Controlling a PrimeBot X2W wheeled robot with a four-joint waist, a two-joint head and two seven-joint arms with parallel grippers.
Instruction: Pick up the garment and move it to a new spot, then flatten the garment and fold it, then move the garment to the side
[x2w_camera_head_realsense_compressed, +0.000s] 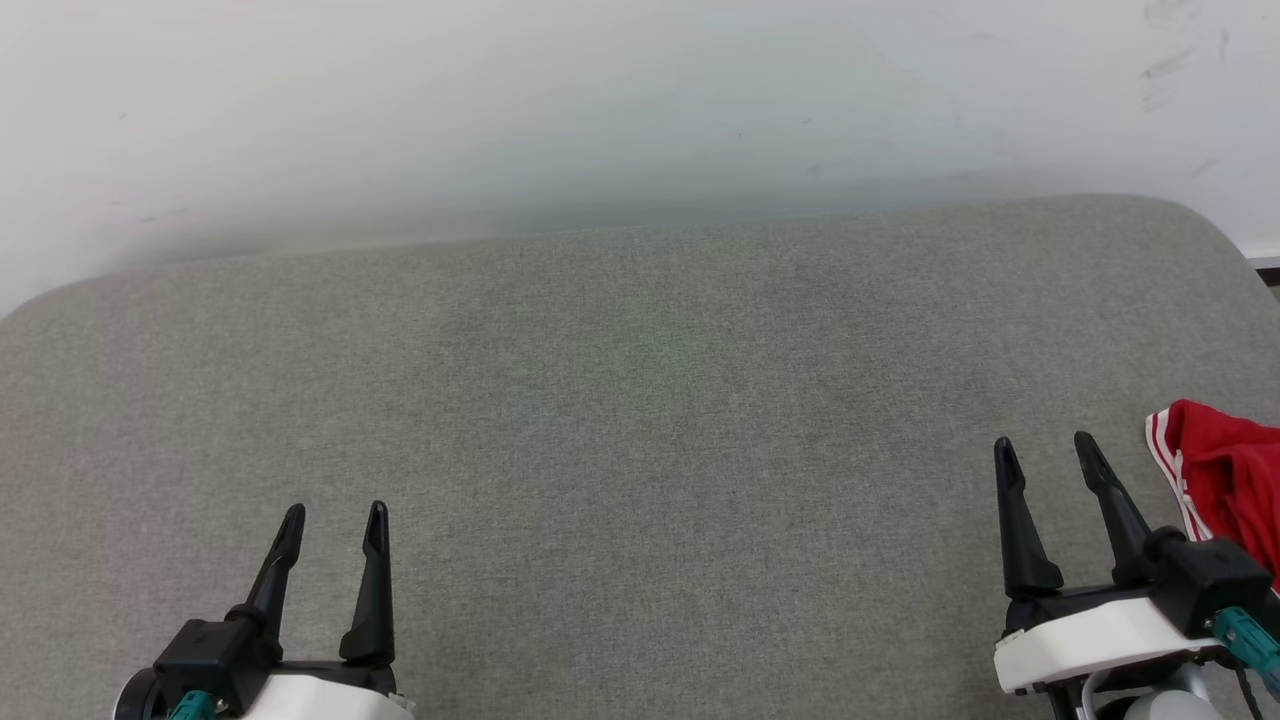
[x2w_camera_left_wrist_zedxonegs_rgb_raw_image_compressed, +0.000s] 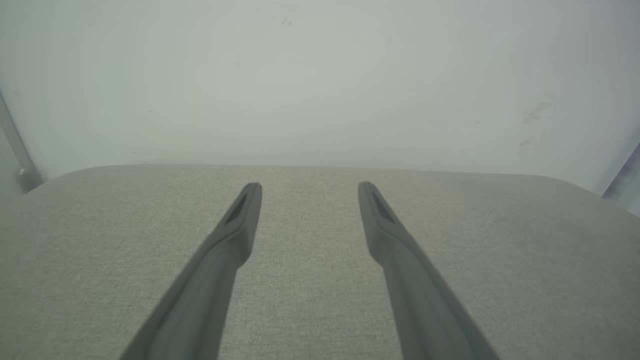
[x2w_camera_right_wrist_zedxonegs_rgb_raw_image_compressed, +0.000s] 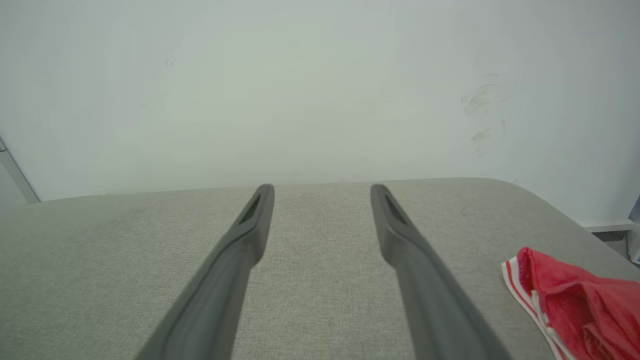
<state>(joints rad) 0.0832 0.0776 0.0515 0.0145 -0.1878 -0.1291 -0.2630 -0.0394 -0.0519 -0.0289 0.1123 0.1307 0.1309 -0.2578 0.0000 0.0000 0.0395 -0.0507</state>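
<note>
My left gripper (x2w_camera_head_realsense_compressed: 335, 512) hangs over the near left part of the grey padded surface (x2w_camera_head_realsense_compressed: 640, 400), its two fingers spread wide with nothing between them. My right gripper (x2w_camera_head_realsense_compressed: 1044, 445) is near the right edge, likewise fully spread and empty. The garment (x2w_camera_head_realsense_compressed: 1225, 470) lies bunched at that right edge, just beside my right fingers and not touching them. I make out red cloth and a red-and-white striped trim; the rest is cut off by the frame. Faint grey scuffs (x2w_camera_right_wrist_zedxonegs_rgb_raw_image_compressed: 480, 115) mark the white wall (x2w_camera_head_realsense_compressed: 600, 100) behind.
</note>
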